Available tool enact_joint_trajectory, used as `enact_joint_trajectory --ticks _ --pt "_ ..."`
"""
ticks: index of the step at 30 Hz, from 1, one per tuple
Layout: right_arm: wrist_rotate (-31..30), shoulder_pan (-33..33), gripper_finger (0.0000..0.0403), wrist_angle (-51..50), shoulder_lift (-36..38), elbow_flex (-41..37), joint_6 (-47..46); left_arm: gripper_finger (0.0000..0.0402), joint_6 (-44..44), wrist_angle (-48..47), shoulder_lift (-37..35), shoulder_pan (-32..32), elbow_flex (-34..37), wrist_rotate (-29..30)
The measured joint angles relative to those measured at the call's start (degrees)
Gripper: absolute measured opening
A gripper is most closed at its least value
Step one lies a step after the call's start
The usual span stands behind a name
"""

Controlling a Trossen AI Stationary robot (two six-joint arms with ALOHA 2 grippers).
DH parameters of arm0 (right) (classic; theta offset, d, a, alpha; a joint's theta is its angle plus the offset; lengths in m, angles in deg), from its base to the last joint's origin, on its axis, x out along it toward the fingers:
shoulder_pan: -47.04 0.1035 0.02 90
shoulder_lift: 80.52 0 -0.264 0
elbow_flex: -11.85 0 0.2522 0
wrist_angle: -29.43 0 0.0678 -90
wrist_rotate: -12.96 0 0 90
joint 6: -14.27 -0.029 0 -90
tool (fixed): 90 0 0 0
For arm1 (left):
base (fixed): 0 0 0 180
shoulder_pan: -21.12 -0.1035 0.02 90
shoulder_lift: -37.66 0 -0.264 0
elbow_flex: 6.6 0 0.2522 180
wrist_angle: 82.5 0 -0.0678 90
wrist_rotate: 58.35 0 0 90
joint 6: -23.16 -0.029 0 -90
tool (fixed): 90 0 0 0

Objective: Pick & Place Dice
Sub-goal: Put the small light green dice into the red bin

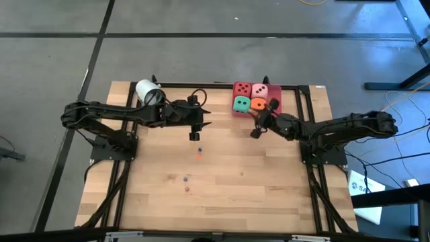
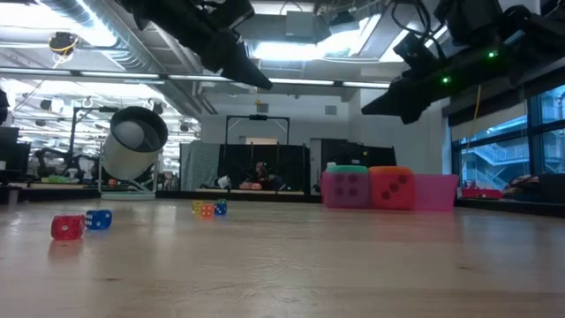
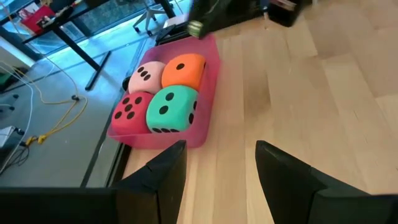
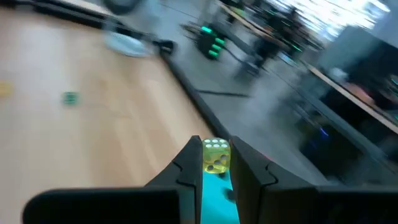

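Note:
Four soft dice sit in a flat pink-red tray (image 3: 208, 62) at the table's far edge: red (image 3: 130, 109), green (image 3: 173, 109), orange (image 3: 185, 70) and pink (image 3: 146, 73). My left gripper (image 3: 221, 149) hangs open above the table's middle and faces the tray, with nothing between its fingers. My right gripper (image 4: 214, 143) is just on the near side of the tray (image 1: 277, 94), in the air, shut on a small yellow see-through die (image 4: 216, 155). In the high view the left gripper (image 1: 195, 131) and the right gripper (image 1: 256, 128) stand apart. My right gripper pinches the small yellow die (image 4: 216, 163) between its two fingertips, on two opposite faces. The die is lifted clear of the table. Something cyan shows between the fingers just behind the die; what it is I cannot tell.
A white cylinder (image 1: 149, 93) lies at the far left. Several small dice are scattered on the wood: red (image 2: 67, 227) and blue (image 2: 99, 220) to the left, a little cluster (image 2: 207, 209) near the middle, and a green one (image 4: 70, 98).

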Motion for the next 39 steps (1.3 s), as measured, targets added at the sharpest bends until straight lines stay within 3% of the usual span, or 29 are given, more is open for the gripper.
enact_joint_trajectory --ticks 8,19,24,39 --pt "-3.5 -5.6 0.0053 -1.0 2.2 0.0 -11.0 0.0185 1.6 -0.7 0.0 0.0 0.0 -0.1" --pt "-15.3 -8.9 0.0053 -8.7 2.3 0.0 -20.0 0.0184 2.9 -2.4 0.0 0.2 0.0 -2.8" --pt "-15.5 -10.8 0.0053 -16.4 2.3 -0.2 -27.5 0.0184 2.9 -2.7 0.0 0.2 0.0 -2.9" --pt "-10.6 -13.4 0.0053 -11.4 2.5 -8.1 -39.4 0.0184 3.3 -2.5 0.0 0.2 0.0 -2.9"
